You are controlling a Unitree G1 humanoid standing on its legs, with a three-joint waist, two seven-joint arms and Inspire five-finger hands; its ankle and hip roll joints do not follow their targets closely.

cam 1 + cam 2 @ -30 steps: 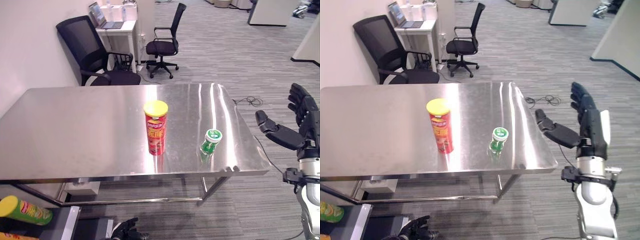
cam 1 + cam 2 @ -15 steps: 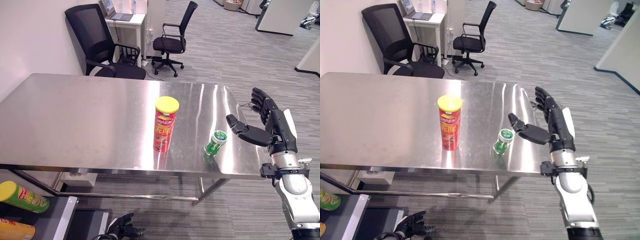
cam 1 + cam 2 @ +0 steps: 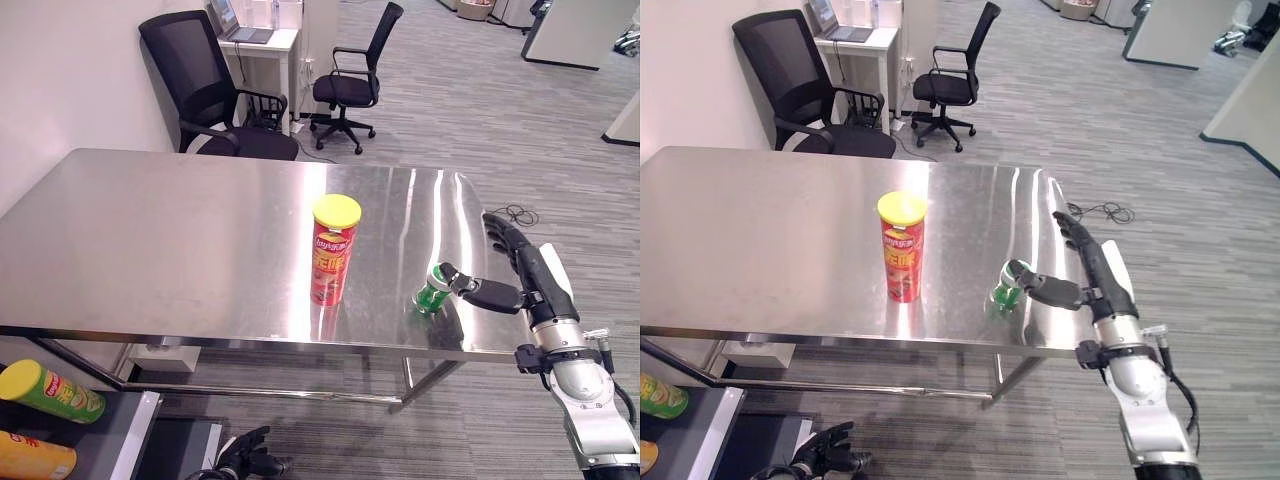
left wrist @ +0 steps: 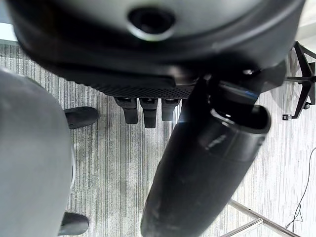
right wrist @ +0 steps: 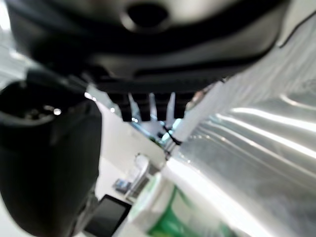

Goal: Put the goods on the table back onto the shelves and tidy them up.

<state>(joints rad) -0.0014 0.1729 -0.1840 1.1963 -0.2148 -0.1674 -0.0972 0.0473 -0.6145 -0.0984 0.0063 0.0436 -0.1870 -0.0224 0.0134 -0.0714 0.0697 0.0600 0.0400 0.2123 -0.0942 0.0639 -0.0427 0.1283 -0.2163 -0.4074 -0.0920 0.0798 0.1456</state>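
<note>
A small green bottle [image 3: 432, 293] with a white and green cap stands near the right front corner of the steel table [image 3: 150, 230]. My right hand [image 3: 522, 280] is open beside it, the thumb [image 3: 470, 289] near the bottle's top and straight fingers [image 3: 503, 236] reaching past its far right side. In the right wrist view the bottle [image 5: 170, 212] shows close to the right of the thumb [image 5: 44, 163]. A tall red can [image 3: 334, 250] with a yellow lid stands upright mid-table, left of the bottle. My left hand [image 3: 246, 460] hangs low by the floor, fingers relaxed.
At the lower left a dark shelf [image 3: 115, 440] holds a green can [image 3: 50, 392] lying down and a yellow can [image 3: 35, 455]. Two black office chairs [image 3: 215, 100] [image 3: 352, 75] and a white desk [image 3: 255, 38] with a laptop stand behind the table.
My right hand has come down and left from beside the table to the green bottle, and its thumb is now near the cap. The camera has shifted a little.
</note>
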